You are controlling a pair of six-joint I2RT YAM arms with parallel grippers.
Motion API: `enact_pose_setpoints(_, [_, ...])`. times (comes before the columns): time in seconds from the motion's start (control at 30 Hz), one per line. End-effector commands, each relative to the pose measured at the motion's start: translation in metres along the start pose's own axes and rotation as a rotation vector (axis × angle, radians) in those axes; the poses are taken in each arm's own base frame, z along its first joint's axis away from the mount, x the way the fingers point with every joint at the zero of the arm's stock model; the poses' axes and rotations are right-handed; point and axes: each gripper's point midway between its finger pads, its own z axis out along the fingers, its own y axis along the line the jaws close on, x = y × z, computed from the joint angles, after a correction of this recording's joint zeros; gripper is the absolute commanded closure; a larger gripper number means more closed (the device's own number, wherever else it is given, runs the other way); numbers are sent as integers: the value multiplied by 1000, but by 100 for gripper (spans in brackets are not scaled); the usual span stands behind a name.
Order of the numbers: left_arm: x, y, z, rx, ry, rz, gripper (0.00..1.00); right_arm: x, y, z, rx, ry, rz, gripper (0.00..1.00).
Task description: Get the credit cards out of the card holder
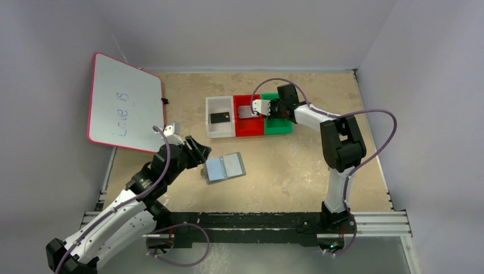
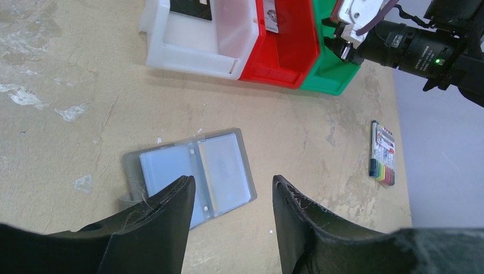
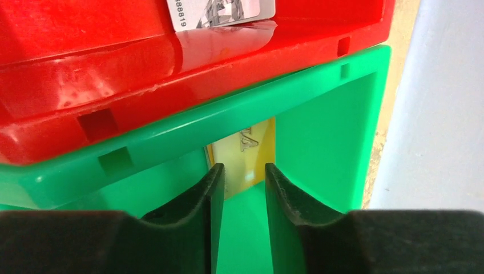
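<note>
Plain pale grey walls close in the beige, mottled tabletop on three sides. A pink-framed whiteboard leans at its left edge, and the light is soft and even.

Two arms with white shells and black joints, lilac cables looping alongside, matte black pincer fingers

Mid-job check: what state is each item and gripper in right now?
Card holder: open flat on the table, pockets look empty.
Black card: lying in the white tray.
Silvery card: lying in the red tray.
Gold card: in the green tray, not gripped.
Left gripper: fingers apart, empty, above the card holder.
Right gripper: fingers slightly apart at the gold card.
</note>
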Motion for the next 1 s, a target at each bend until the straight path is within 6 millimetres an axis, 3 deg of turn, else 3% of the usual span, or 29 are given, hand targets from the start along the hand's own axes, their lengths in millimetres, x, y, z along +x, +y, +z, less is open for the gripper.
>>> enact_pose_setpoints(0.0, [-22, -22, -5, 64, -56, -9, 48, -19, -28, -20, 39, -56, 6, 61])
enact_pose_setpoints(0.23, [-21, -23, -5, 72, -50, -15, 48, -24, -42, -28, 89, -72, 44, 60])
enact_pose_setpoints(0.33, [-21, -24, -6, 75, -50, -18, 48, -32, -57, -43, 151, -93, 96, 59])
enact_pose_setpoints(0.47, [-19, -23, -4, 73, -48, -30, 48, -51, -101, -93, 361, -177, 278, 52])
enact_pose_setpoints(0.53, [-16, -20, -1, 62, -42, -38, 48, -64, -127, -131, 498, -270, 481, 48])
enact_pose_setpoints(0.6, [-11, -16, 5, 38, -26, -43, 48, -75, -135, -163, 549, -359, 714, 43])
enact_pose_setpoints(0.67, [-3, -11, 11, 15, -5, -48, 48, -83, -124, -175, 499, -417, 959, 38])
enact_pose_setpoints(0.7, [0, -7, 15, -10, 6, -57, 48, -83, -115, -176, 475, -420, 1076, 31])
enact_pose_setpoints(0.77, [7, 2, 20, -57, 33, -48, 48, -71, -91, -173, 443, -360, 1344, 25])
enact_pose_setpoints(0.8, [11, 5, 22, -73, 48, -43, 48, -72, -78, -171, 404, -347, 1402, 23])
enact_pose_setpoints(0.87, [17, 14, 25, -123, 70, -39, 48, -74, -46, -165, 324, -358, 1549, 2])
enact_pose_setpoints(0.97, [24, 33, 28, -216, 82, -37, 48, -102, -12, -177, 163, -558, 1639, 0])
